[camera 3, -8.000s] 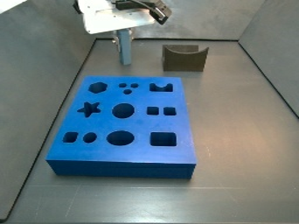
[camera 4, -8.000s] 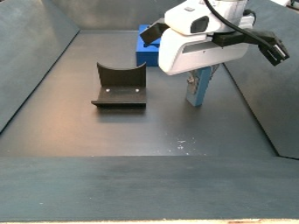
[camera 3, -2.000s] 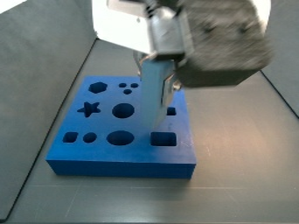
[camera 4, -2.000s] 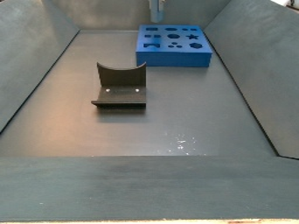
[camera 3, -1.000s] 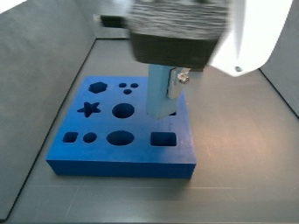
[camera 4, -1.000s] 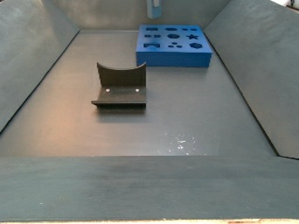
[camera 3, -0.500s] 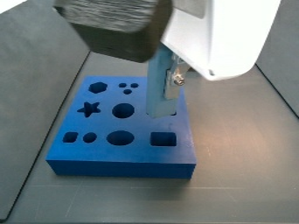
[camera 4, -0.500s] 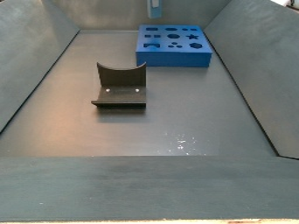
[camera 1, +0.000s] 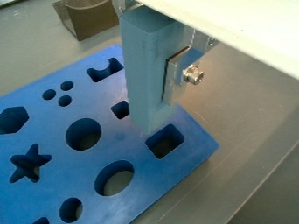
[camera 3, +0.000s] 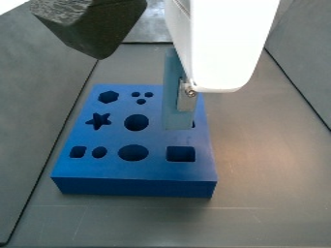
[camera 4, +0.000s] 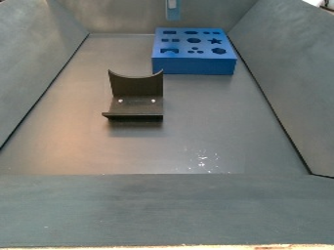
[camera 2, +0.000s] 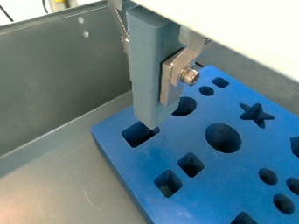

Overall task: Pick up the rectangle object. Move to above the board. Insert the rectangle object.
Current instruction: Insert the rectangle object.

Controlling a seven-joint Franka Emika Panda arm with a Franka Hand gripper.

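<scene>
The rectangle object [camera 1: 142, 66], a slim pale blue-grey bar, hangs upright with my gripper [camera 1: 149, 79] shut on it. One silver finger [camera 1: 176, 77] presses its side, and the other is hidden behind it. Its lower end [camera 2: 146, 115] hovers just over a rectangular hole [camera 2: 138, 134] near a corner of the bright blue board [camera 2: 228, 171]. In a side view the bar [camera 3: 175, 92] stands over the board [camera 3: 130, 140] under the gripper [camera 3: 179, 89]. The other side view shows the board [camera 4: 193, 51] far off, with only a sliver of the arm above it.
The fixture [camera 4: 133, 95], a dark bracket with a curved notch, stands on the grey floor apart from the board, and a wrist view shows it [camera 1: 87, 17] beyond the board's far edge. Grey walls [camera 2: 52, 79] enclose the floor. The arm's white body [camera 3: 220, 39] fills the upper side view.
Eight seconds ago the bar stood on the floor near the fixture; now it hangs over the board. In the last second it has barely shifted, while the arm's body swung across the view.
</scene>
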